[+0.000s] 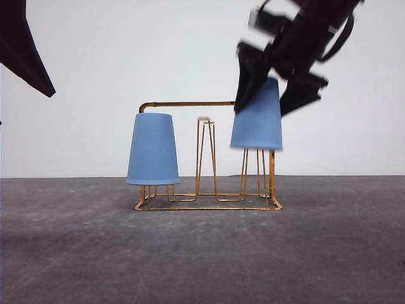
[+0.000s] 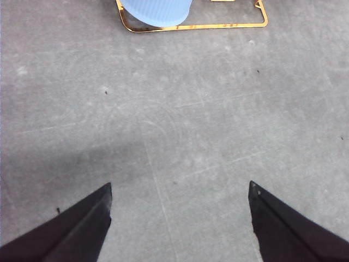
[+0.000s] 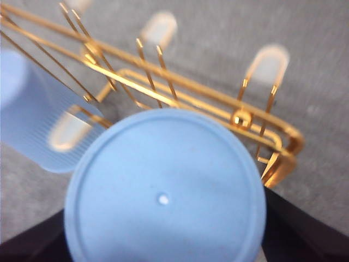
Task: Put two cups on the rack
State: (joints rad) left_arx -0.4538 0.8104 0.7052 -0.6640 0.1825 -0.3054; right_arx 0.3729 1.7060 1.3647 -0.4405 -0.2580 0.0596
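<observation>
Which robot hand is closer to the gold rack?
The right gripper: it holds a blue cup just above the rack. The left gripper is farther off, open over bare table.

plain white wall (image 1: 95,76) behind, grey scuffed matte counter (image 1: 202,253) with faint scratches and specks, soft even light, dim shadow near left edge

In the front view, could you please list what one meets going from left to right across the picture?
Left arm at the upper left edge → cup upside down on the rack's left end → the rack's bare middle prong → second cup held upside down by the right gripper over the rack's right end.
</observation>
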